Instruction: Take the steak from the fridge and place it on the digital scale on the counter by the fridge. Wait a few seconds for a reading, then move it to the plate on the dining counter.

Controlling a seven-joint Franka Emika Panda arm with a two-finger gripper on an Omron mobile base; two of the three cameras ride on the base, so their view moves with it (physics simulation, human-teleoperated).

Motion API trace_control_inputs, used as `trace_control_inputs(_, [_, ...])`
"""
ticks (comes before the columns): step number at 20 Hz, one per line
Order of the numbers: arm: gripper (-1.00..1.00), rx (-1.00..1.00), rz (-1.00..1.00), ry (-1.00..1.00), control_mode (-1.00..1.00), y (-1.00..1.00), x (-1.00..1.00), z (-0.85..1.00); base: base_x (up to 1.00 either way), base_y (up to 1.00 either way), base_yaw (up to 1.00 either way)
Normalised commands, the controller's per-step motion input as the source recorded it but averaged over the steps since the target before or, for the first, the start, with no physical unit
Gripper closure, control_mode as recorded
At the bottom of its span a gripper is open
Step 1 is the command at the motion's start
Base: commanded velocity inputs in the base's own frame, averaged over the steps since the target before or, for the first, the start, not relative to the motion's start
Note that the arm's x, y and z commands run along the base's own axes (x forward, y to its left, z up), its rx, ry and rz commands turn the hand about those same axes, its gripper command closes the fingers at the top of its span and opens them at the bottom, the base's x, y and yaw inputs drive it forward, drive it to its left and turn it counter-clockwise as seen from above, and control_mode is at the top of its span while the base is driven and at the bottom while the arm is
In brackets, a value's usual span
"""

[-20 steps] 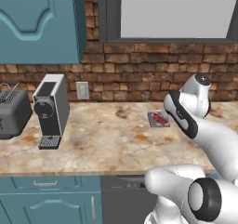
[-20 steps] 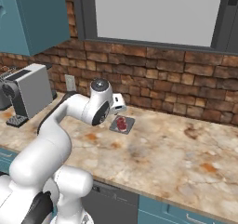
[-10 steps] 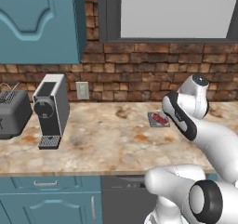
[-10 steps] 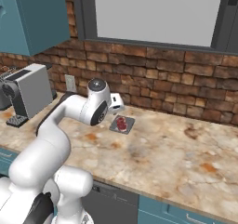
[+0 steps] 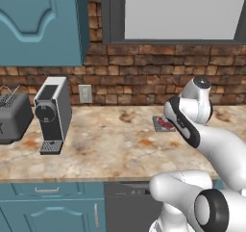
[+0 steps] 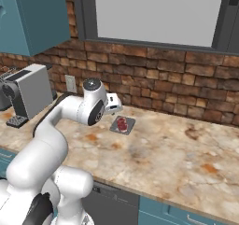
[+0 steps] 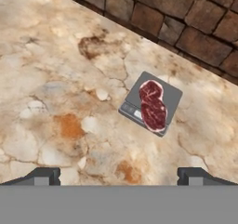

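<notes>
Steak [image 7: 153, 105] lies on the digital scale [image 7: 173, 96] — gripper [image 7: 119, 175] spread wide.

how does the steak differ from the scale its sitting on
The steak is a rounded, uneven reddish slab with pale streaks; the digital scale is a flat dark grey square with straight edges. The steak is smaller, covering the middle of the pad and leaving bare corners. The steak lies on the scale, which rests directly on the counter. Both lie flat and thin, near the brick wall, with the open gripper clear of them.
</notes>
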Motion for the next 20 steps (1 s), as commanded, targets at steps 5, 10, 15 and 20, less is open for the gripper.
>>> trace_control_inputs(5, [-1.00, -0.01, -0.04, 0.00, -1.00, 0.01, 0.00, 0.00, 0.00, 0.00, 0.00])
trace_control_inputs(10, [-1.00, 0.00, -0.04, 0.00, -1.00, 0.00, 0.01, 0.00, 0.00, 0.00, 0.00])
trace_control_inputs(15, [-1.00, 0.00, -0.03, 0.00, -1.00, 0.00, 0.02, 0.00, 0.00, 0.00, 0.00])
trace_control_inputs(20, [-1.00, 0.00, -0.02, 0.00, -1.00, 0.00, 0.01, 0.00, 0.00, 0.00, 0.00])
